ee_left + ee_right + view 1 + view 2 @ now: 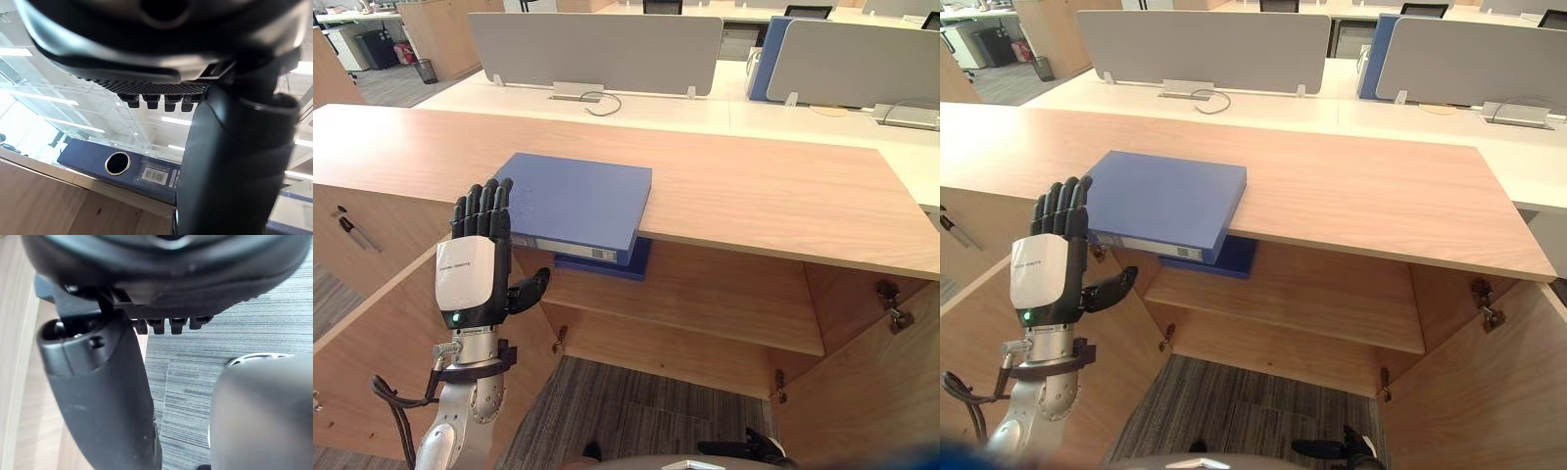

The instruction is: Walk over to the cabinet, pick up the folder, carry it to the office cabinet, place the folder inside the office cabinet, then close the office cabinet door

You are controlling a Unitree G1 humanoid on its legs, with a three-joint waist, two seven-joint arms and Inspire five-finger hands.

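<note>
Reaching for the folder [573,201] on the cabinet [754,196], I am holding my left hand [470,279] just beside it, fingers [481,208] straight together, and must grip it next.

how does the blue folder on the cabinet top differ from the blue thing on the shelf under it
The top folder lies on the cabinet top, overhanging its front edge; the lower item lies on the shelf inside. The top folder is in plain view, labelled spine outward; the lower item is mostly hidden and looks darker. Both are blue and lie flat.
</note>
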